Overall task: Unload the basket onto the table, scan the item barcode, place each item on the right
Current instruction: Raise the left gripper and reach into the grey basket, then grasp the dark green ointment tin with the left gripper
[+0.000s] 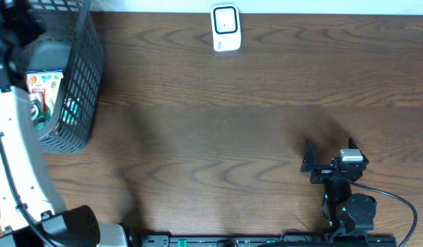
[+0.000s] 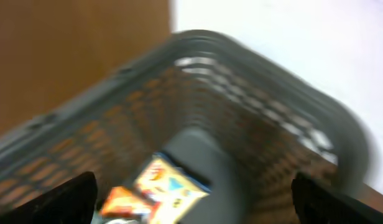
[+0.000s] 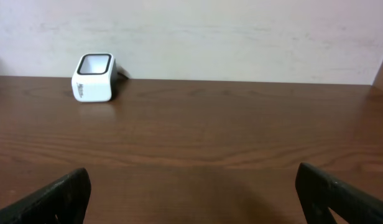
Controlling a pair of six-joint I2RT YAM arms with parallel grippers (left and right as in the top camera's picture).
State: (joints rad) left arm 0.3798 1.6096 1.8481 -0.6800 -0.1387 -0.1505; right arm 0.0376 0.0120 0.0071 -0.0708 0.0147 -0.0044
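Observation:
A dark grey mesh basket (image 1: 77,82) stands at the table's far left with the items inside. Among them are a yellow printed packet (image 2: 170,183), which shows in the overhead view as the colourful packet (image 1: 45,88), an orange packet (image 2: 120,202) and a grey object (image 2: 210,168). No barcode is legible; the left wrist view is blurred. My left gripper (image 2: 194,205) hangs open above the basket's mouth, holding nothing. The white barcode scanner (image 1: 225,29) stands at the table's far edge, also seen as the scanner (image 3: 94,78). My right gripper (image 1: 328,147) rests open near the front right, empty.
The left arm's white link (image 1: 12,158) runs along the left edge up to the basket. A pale wall (image 3: 241,37) rises right behind the scanner. Brown wooden tabletop (image 1: 218,137) lies between basket, scanner and right arm.

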